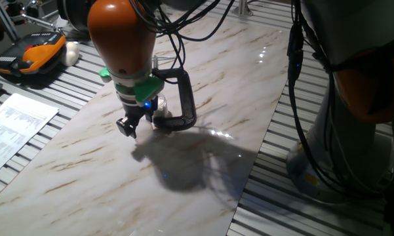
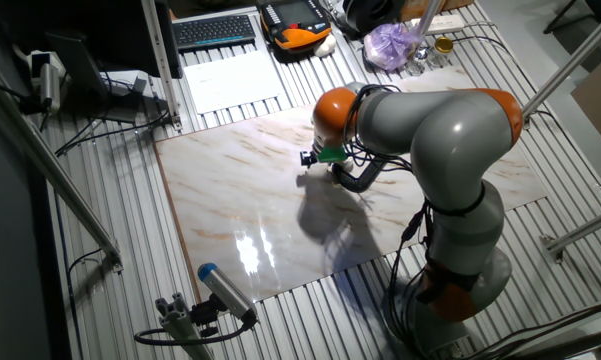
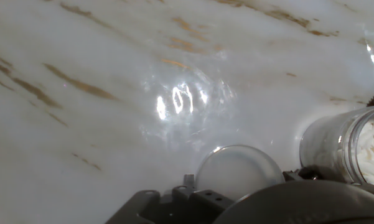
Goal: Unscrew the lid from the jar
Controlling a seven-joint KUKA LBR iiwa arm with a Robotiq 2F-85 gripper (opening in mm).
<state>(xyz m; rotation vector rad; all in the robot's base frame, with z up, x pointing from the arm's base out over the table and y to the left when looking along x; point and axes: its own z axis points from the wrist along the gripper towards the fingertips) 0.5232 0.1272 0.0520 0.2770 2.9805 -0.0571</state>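
The lid (image 3: 238,169), a whitish translucent disc, sits off the jar between my fingers at the bottom of the hand view. My gripper (image 1: 126,126) is shut on it, low over the marble board and left of the jar; it also shows in the other fixed view (image 2: 307,158). The jar (image 3: 336,146) is small and clear with white stuff inside. It lies to the right, with its open mouth near the frame edge. In one fixed view the jar (image 1: 159,105) sits in the black C-clamp (image 1: 183,98), mostly hidden behind my hand.
The marble board (image 1: 203,65) lies on a slatted metal table. Papers (image 1: 13,124) and an orange-black device (image 1: 29,56) lie to the left. A keyboard (image 2: 215,30) and a purple bag (image 2: 390,45) sit at the far side. The arm's base (image 2: 460,270) stands beside the board.
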